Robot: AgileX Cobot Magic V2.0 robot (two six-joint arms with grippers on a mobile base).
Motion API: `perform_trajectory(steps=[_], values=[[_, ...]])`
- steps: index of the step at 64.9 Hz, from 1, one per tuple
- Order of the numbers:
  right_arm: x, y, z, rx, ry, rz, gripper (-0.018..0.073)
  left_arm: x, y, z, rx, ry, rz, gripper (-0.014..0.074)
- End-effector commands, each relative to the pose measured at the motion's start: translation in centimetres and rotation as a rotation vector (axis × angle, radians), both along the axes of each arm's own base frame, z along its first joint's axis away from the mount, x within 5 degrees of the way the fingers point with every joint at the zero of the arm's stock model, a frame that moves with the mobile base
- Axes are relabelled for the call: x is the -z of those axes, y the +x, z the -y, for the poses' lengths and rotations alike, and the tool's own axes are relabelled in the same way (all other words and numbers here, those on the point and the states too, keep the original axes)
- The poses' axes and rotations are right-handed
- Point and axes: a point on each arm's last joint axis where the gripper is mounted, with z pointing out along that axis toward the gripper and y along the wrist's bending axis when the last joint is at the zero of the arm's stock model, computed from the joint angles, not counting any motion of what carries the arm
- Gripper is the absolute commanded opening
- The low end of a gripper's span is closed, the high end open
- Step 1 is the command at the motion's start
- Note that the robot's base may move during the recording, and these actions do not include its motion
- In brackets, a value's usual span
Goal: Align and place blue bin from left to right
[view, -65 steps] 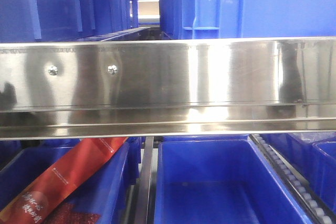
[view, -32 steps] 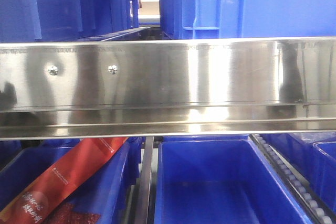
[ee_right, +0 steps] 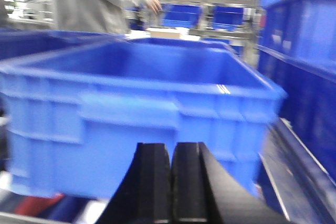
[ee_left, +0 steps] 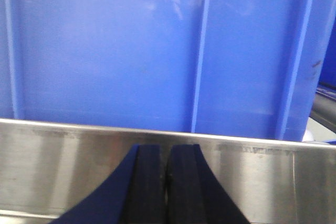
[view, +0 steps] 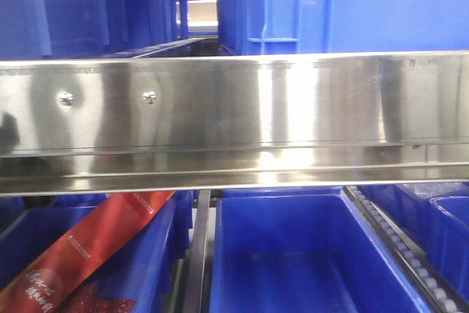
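While both grippers are seen pressed shut on nothing, the blue bin [ee_left: 157, 51] is found directly beyond the left gripper [ee_left: 167, 182], across the steel rail [ee_left: 63, 166], nearer than to the right gripper [ee_right: 172, 182].

Left hand [ee_left: 167, 182]: two black fingers pressed together, nothing between them, pointing straight ahead. Right hand [ee_right: 171, 182]: two black fingers likewise closed against each other, holding nothing, pointing straight ahead.
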Motion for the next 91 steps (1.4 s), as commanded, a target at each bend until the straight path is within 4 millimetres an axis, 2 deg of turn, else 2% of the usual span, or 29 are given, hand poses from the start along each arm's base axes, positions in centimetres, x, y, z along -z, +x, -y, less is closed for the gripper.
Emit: perform_trajectory(steps=[1,9,17,39,43,46,91], values=[[1.9,-0.2,0.2,0.046,0.012,0.023,-0.0088,-0.2,0.0,0.0,0.000,-0.001,0.021,0.0004],[5.6,-0.4,0.5,0.108,0.029,0.001,-0.0088,-0.2,0.0,0.0,0.000,-0.001,0.021,0.0004],[8.4,-0.4,0.6,0.134,0.031,-0.033,-0.0088,-0.2,0.0,0.0,0.000,-0.001,0.021,0.0004],[12.8,0.0,1.0,0.190,0.033,-0.017,-0.0088,-0.2,0.0,0.0,0.000,-0.001,0.021,0.0004],[12.1,0.0,1.0,0.192,0.037,0.057,-0.0088,-0.2,0.0,0.0,0.000,-0.001,0.021,0.0004],[12.5,0.0,1.0,0.190,0.041,0.013,-0.0088,-0.2,0.0,0.0,0.000,-0.001,0.021,0.0004],[12.6,0.0,1.0,0.190,0.041,0.010,-0.0088,-0.2,0.0,0.0,0.000,-0.001,0.021,0.0004]])
